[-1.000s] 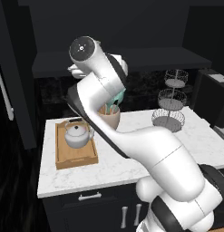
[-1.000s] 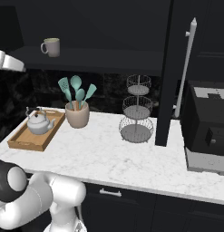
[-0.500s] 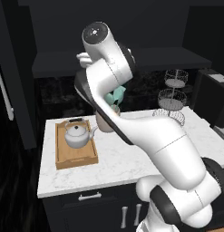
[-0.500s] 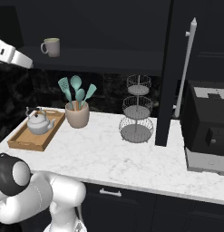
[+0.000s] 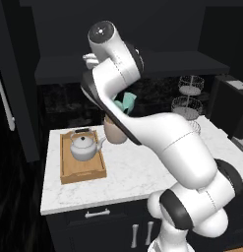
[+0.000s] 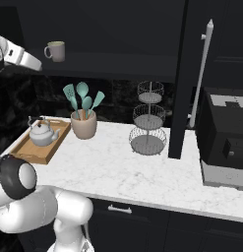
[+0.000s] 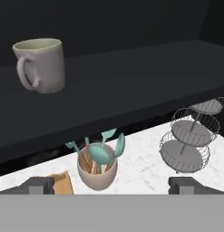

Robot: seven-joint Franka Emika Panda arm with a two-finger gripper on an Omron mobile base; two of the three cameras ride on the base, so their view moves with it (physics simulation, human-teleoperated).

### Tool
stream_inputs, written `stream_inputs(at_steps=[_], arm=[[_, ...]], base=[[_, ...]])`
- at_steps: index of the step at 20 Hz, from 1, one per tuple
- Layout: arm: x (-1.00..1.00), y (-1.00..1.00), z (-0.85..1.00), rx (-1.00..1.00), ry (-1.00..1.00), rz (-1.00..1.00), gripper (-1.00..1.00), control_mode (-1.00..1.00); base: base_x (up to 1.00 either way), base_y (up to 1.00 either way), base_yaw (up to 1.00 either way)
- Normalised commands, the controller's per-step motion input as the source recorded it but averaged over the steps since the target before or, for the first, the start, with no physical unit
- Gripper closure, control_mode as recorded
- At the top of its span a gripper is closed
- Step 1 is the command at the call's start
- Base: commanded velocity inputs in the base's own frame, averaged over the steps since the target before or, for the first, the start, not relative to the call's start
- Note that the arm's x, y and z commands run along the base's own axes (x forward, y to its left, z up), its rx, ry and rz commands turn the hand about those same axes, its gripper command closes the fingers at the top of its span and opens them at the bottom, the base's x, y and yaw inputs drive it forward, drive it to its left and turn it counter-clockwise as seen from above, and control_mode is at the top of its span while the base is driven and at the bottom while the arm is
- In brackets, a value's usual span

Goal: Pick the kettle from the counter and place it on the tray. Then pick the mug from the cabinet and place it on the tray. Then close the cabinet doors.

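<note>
Wooden tray (image 5: 82,170) in the left base view already carries the kettle (image 5: 85,147), which sits upright inside the rim, spout toward three o'clock — so the first step looks done. The tray lies on the marble counter (image 5: 137,172) at about nine o'clock from the tan utensil pot (image 5: 116,133). The white arm rises in front of the open cabinet, its hand raised toward the dark shelf (image 5: 59,69).

From the right base view, the mug (image 6: 55,51) stands on the cabinet shelf at roughly eleven o'clock from the utensil pot, handle turned toward nine o'clock, well above the tray at the counter's left end. One cabinet door (image 6: 199,74) hangs open at three o'clock of the wire tiered stand (image 6: 148,118), its silver bar handle facing out — closing is still to come.

The hand view puts the mug at ten o'clock, upright, untouched, well apart from the gripper (image 7: 111,185). The jaws stand spread wide with nothing between them. By my reading, the mug pick is just starting; placing it and shutting the doors remain.
</note>
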Motion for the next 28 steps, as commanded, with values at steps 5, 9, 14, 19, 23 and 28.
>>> stream_inputs(at_steps=[5,9,14,19,23,28], arm=[[0.24,0.08,0.16,0.0,0.02,-0.09,-1.0,-1.0],[0.21,0.26,0.32,0.0,0.04,-0.13,-1.0,-1.0],[0.23,0.27,0.14,0.0,0.0,-0.1,-1.0,-1.0],[0.29,0.04,0.0,0.0,0.0,-0.03,-1.0,-1.0],[0.24,0.0,0.0,0.0,0.0,-0.02,-1.0,-1.0],[0.19,0.0,-0.26,-0.03,0.0,0.0,-1.0,-1.0]], base=[[0.0,0.0,0.0],[0.0,0.0,0.0],[0.0,0.0,0.0],[0.0,0.0,0.0],[0.0,0.0,0.0],[0.0,0.0,0.0]])
